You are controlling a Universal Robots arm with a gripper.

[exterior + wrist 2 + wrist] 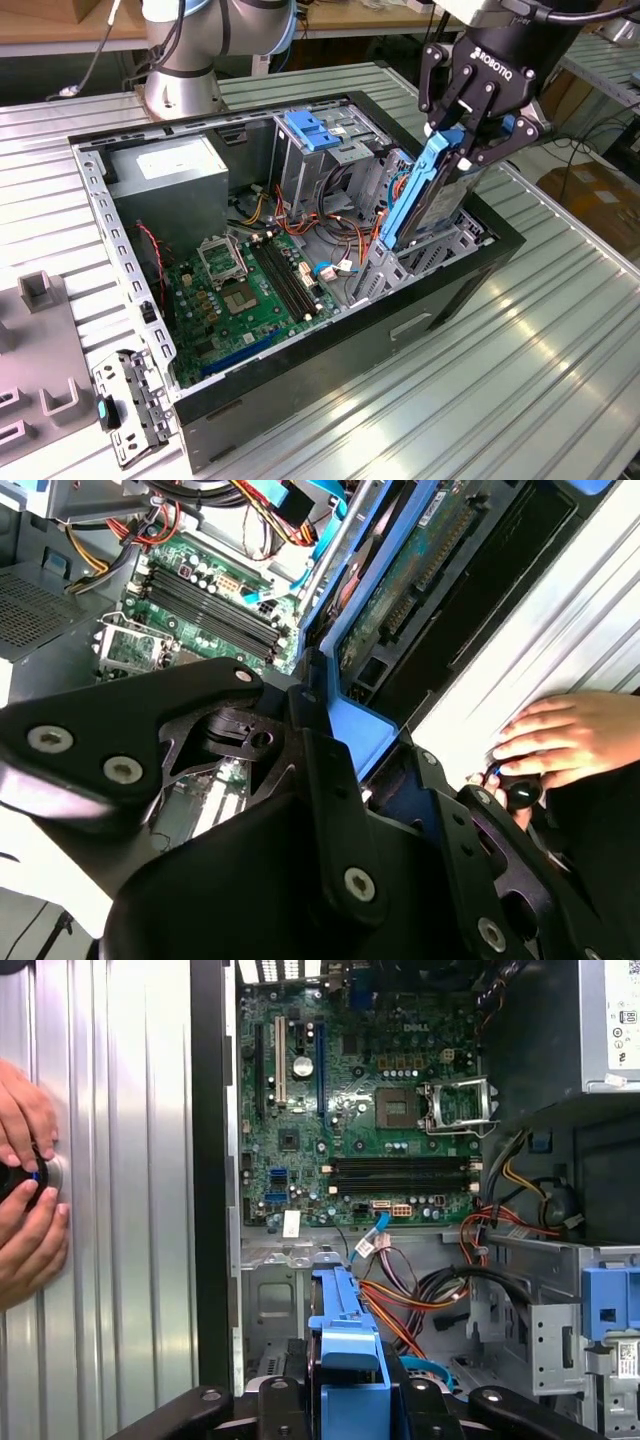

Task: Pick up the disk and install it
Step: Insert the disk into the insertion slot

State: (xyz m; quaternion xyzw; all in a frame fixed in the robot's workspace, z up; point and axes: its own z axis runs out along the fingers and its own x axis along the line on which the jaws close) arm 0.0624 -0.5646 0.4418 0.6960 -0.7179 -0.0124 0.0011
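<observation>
Gripping the disk by its upper end, the jaws are clamped across its blue frame. The drive hangs tilted over the corner of the open computer case on the exterior view's right, its lower end down among the metal drive cage beside the motherboard. From where I stand it looks a stiff, dense little slab, heavy for its bulk, so a hold this far from its middle leaves it free to swing or slip on the smooth plastic. I judge it sensitive to knocks too: the bare green circuit side seen in the second wrist view is no place to press, so the framed edges are the sound place to hold. A person's hand rests on the ribbed tabletop just outside the case.
</observation>
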